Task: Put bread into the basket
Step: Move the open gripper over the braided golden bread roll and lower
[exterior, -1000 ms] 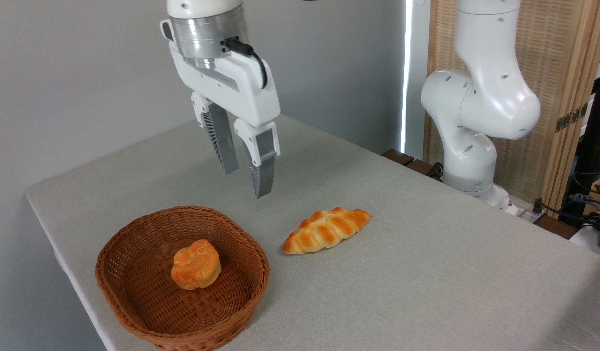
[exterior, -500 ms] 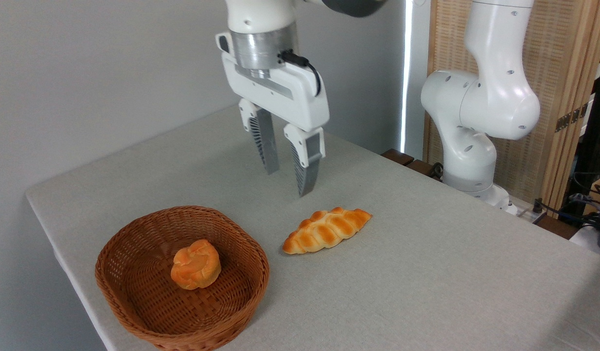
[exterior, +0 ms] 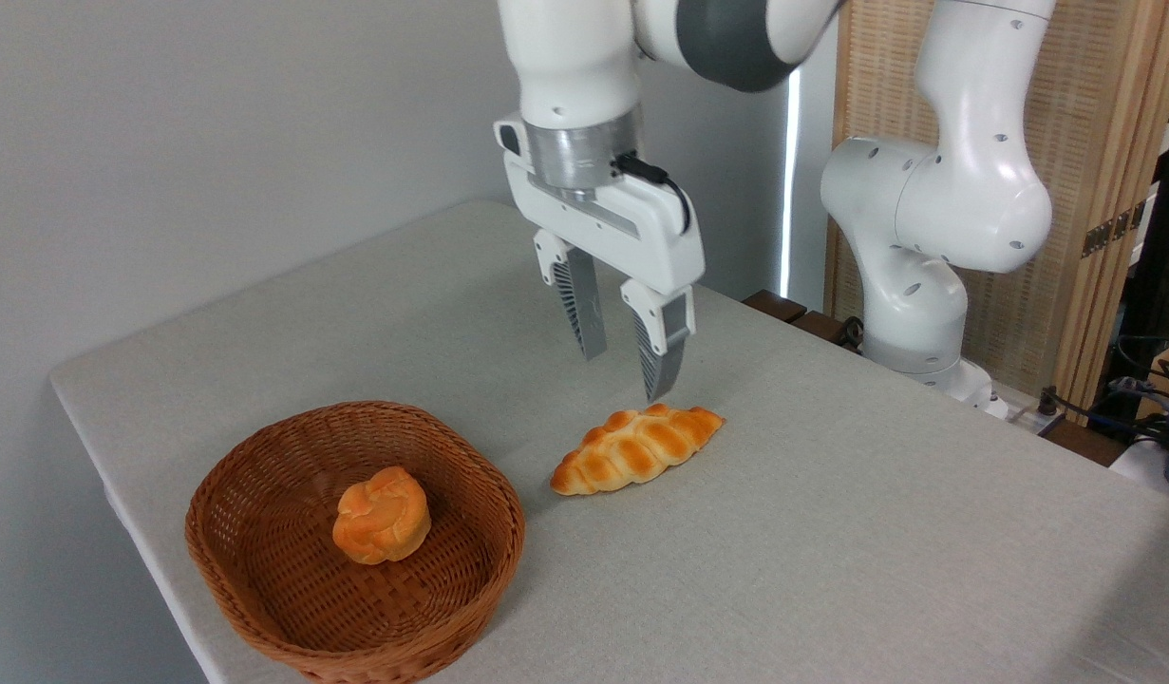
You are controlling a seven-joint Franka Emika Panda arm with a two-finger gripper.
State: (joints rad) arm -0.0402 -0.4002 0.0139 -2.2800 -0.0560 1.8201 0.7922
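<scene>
The room is taken in first: a plain grey wall at left and rear, a bright vertical strip of light, a woven wood-framed screen [exterior: 1097, 142] at right, w/ cables low in the far right corner. The table [exterior: 831, 570], covered in pale grey cloth, fills most of the view; the white arm [exterior: 935, 199] is mounted at its far right edge and is arched over toward centre. On the cloth at front left the basket [exterior: 261, 579] is seen, brown wicker, w/ a small round orange bun [exterior: 382, 514] already lying inside. The bread [exterior: 637, 447] is found on the bare cloth just right of the basket, not touching it, lying diagonally w/ one pointed end toward the basket. The gripper [exterior: 625, 367] is held pointing down, jaws parted and empty, approx. over the far upper side of the loaf; the nearer fingertip appears just above the crust, though contact cannot be judged from this angle. The step in hand is judged to be the approach for the pick; nothing is grasped yet, so the task is at an early stage. Next, the jaws would prob. need to be centred across the loaf's narrow width, lowered to straddle it, and closed gently, since the loaf looks soft; a lift and a short carry left over the rim would then be required.
</scene>
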